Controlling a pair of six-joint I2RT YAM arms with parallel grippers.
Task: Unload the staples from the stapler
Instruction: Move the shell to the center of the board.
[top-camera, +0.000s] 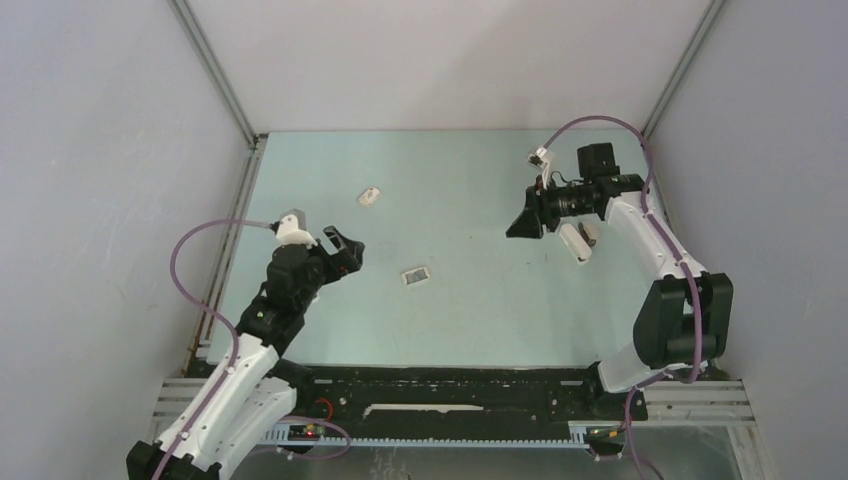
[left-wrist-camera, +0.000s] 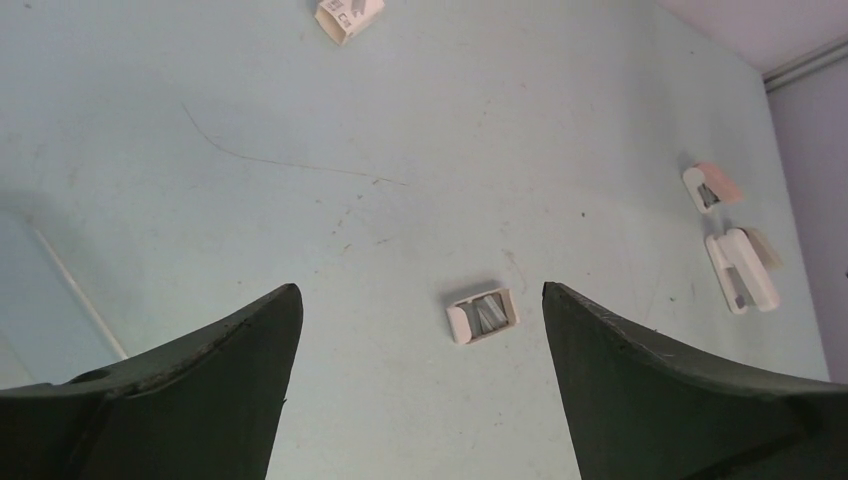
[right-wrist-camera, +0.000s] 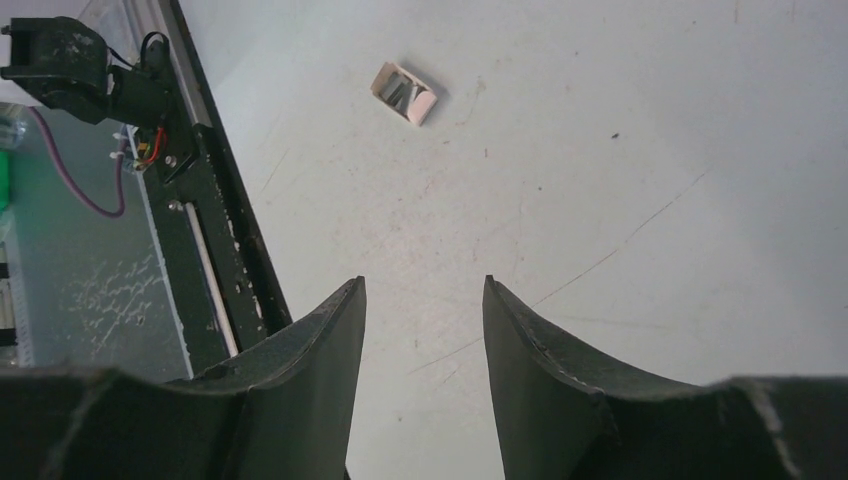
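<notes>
The white stapler (top-camera: 574, 243) lies on the pale green table under my right forearm. It also shows at the right edge of the left wrist view (left-wrist-camera: 742, 270). A small open white tray (top-camera: 415, 275) lies mid-table with short grey staples (left-wrist-camera: 489, 314) in it; it also shows in the right wrist view (right-wrist-camera: 405, 93). My left gripper (top-camera: 345, 244) is open and empty, left of the tray and above the table (left-wrist-camera: 420, 290). My right gripper (top-camera: 517, 226) is open and empty, just left of the stapler and raised above bare table (right-wrist-camera: 424, 290).
A small printed box (top-camera: 370, 197) lies towards the back left (left-wrist-camera: 350, 15). A small pinkish-white piece (left-wrist-camera: 712, 187) holding grey strips lies just beyond the stapler. The black base rail (right-wrist-camera: 215, 250) runs along the near edge.
</notes>
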